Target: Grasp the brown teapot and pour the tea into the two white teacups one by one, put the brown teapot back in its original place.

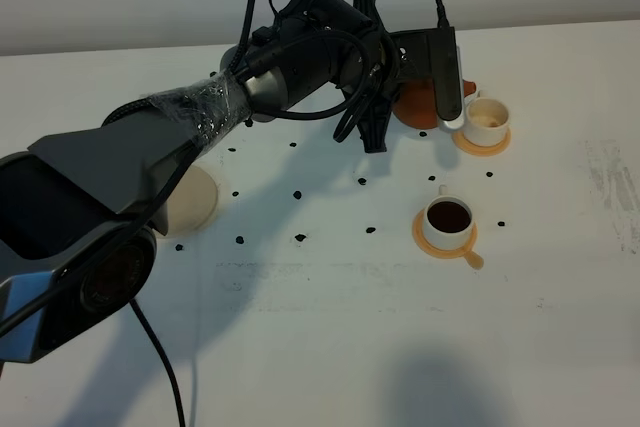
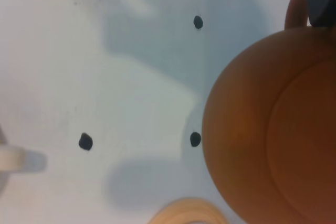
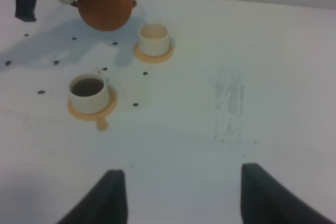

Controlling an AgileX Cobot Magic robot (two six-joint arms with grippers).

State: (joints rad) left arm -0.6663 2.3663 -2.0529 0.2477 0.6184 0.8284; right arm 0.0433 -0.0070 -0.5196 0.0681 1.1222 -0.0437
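My left gripper (image 1: 452,112) is pinched shut on the handle of the brown teapot (image 1: 420,105). It holds the pot off the tabletop (image 1: 330,327), just beside the far teacup (image 1: 487,119), with the spout pointing toward that cup. The near teacup (image 1: 449,217) is dark with tea. The far one shows only a pale interior, so I judge this to be the second pour.

My main worry is alignment. From the high view the spout looks near the rim rather than clearly over the cup's mouth. If I tip from here, tea could run down the outside onto the orange saucer (image 1: 492,147) or the tabletop.

The grip is on the handle alone, so a round, heavy pot could swing or twist between the fingers as I rotate the wrist, jerking the stream. The pot's belly is also close enough to knock the light cup if I drop lower.

The way back to the cream coaster (image 1: 195,197) is long, and any drip left on the spout would trail across the tabletop.

My right gripper (image 3: 189,198) hangs spread and empty, well apart from the cups.
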